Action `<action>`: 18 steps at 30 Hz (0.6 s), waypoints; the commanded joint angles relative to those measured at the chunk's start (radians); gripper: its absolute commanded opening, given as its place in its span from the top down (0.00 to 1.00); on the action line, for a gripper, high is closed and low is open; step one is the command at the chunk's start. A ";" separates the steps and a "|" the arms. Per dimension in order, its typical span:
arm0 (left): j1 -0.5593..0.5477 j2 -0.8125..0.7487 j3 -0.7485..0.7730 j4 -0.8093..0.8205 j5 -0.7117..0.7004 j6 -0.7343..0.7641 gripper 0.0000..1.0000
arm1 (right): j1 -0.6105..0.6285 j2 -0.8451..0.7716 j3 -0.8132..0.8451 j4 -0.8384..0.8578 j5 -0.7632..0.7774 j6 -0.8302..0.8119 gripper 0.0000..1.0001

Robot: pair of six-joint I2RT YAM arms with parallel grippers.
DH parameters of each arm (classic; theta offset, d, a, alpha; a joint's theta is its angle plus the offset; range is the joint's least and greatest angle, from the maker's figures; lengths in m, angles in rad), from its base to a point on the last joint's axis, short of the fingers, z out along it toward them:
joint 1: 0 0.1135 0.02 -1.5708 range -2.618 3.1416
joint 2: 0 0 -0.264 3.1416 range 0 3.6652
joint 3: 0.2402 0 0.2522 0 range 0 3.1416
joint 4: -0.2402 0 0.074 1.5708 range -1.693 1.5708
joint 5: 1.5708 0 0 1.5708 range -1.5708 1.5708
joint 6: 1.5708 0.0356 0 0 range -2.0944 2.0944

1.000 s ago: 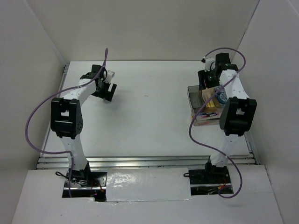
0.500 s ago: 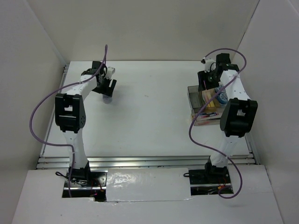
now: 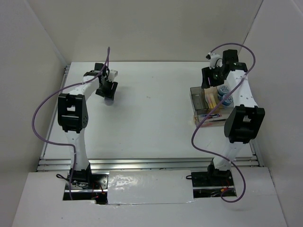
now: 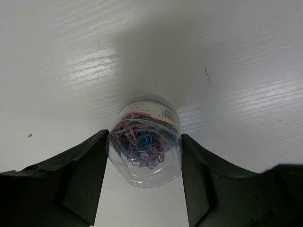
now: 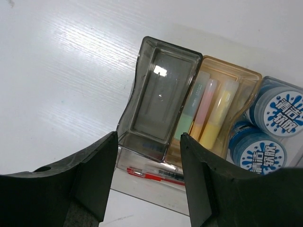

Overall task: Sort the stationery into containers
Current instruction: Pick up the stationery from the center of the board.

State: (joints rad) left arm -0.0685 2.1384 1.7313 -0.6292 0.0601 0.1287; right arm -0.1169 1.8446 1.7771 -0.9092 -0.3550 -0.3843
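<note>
Where the tub of paper clips point(image 4: 144, 144) stands: far left of the table point(image 4: 61, 42), well apart from the box point(image 5: 135, 101).
Left claw point(image 3: 107, 91): pressed on the tub's sides; lift straight, keep level.
Right claw point(image 5: 149, 137): spread, empty, above box; likely blocks the drop.
Box: one bare compartment; highlighters point(image 5: 208, 111), tape rolls point(image 5: 279, 109), red pen point(image 5: 154, 176) alongside.

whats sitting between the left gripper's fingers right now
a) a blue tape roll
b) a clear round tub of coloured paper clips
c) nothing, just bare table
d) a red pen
b: the left wrist view shows the clear round tub of coloured paper clips on the white table, flanked closely on both sides by the fingers of the left gripper.
</note>
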 commanded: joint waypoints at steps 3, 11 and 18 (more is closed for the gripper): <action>0.009 -0.063 -0.003 -0.027 0.053 -0.012 0.58 | 0.039 -0.140 -0.020 0.042 -0.054 -0.018 0.38; 0.133 -0.326 -0.230 0.324 0.855 -0.373 0.80 | 0.209 -0.433 -0.197 0.325 -0.208 0.088 0.03; 0.113 -0.454 -0.703 2.037 1.083 -1.911 0.81 | 0.340 -0.579 -0.336 0.738 -0.360 0.367 0.00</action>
State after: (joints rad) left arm 0.0734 1.6485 1.1061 0.4480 0.9821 -0.9745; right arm 0.1818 1.3056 1.5063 -0.4484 -0.6315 -0.1574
